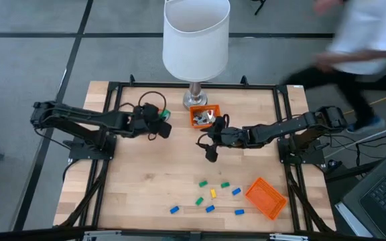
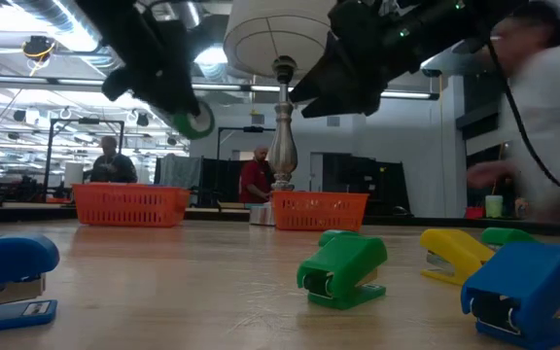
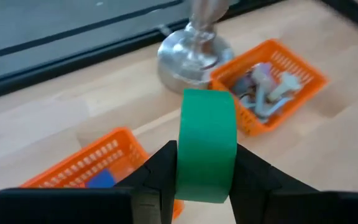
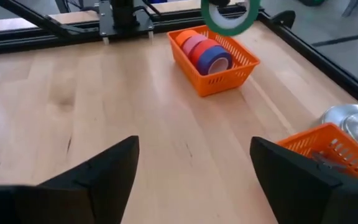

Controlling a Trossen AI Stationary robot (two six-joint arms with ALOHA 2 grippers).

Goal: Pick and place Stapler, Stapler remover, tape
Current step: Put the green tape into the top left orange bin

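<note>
While a blurred person (image 1: 354,47) passes beyond the far right corner of the wooden counter (image 1: 153,174), the left pincer (image 3: 205,180) hangs above the counter's far left part with its fingers closed on a green roll of tape (image 3: 206,143), held on edge between the two dark pads. In the right wrist view the same green roll shows in the air just over an orange basket (image 4: 241,65) that holds rolls of tape (image 4: 205,50) standing side by side, orange, pink and blue. A second orange basket (image 1: 204,116) sits just beside the silvery foot of a white-shaded lamp (image 1: 195,40) at the far middle of the counter and holds pale silvery pieces (image 3: 266,90). The right pincer (image 1: 211,148) hovers near the middle of the counter, just in front of that second basket, its fingers spread wide and holding nothing. Toward the near edge, small staplers lie scattered: three green ones (image 2: 343,270), a yellow one (image 2: 455,253) and four blue ones (image 2: 523,287), well apart from both pincers. A third orange basket (image 1: 267,198) lies tilted at the near right, close to the scattered staplers. From counter height, two more people (image 2: 110,160) show in the room behind.
</note>
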